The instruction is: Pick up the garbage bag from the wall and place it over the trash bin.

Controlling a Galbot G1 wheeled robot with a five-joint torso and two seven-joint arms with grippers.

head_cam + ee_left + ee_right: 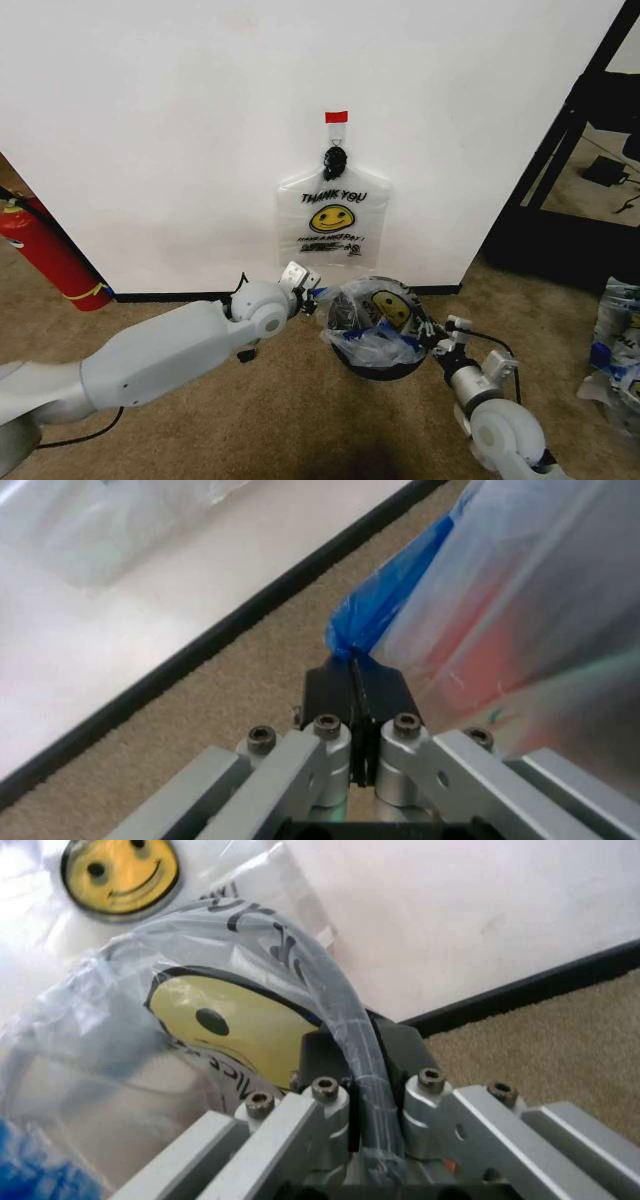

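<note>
Against the far side of the scene stands the wall (180, 130), plain white with a black baseboard along the carpet (300, 420). On it hangs a second smiley bag (333, 218) from a black hook (335, 159), a red tape piece (336, 117) just above. Red fire extinguisher (45, 250) leans at the wall's left end.

Left arm reaches in from the lower left, long and grey. Right arm comes up from the lower right corner, shorter in view.

Trash bin (385, 365) sits on the carpet just below the hanging bag, between the two grippers. Garbage bag (375, 325) is draped over and into the bin, its yellow face showing inside the rim, plastic bunched at the front.

Left gripper (310, 293), at the bin's left side: jaws pressed together on a blue tape strip (385, 604) of the bag's handle. Right gripper (432, 335), at the bin's right side: jaws clamped across the bin's dark rim (350, 1035) with bag plastic wrapped over it.
</note>
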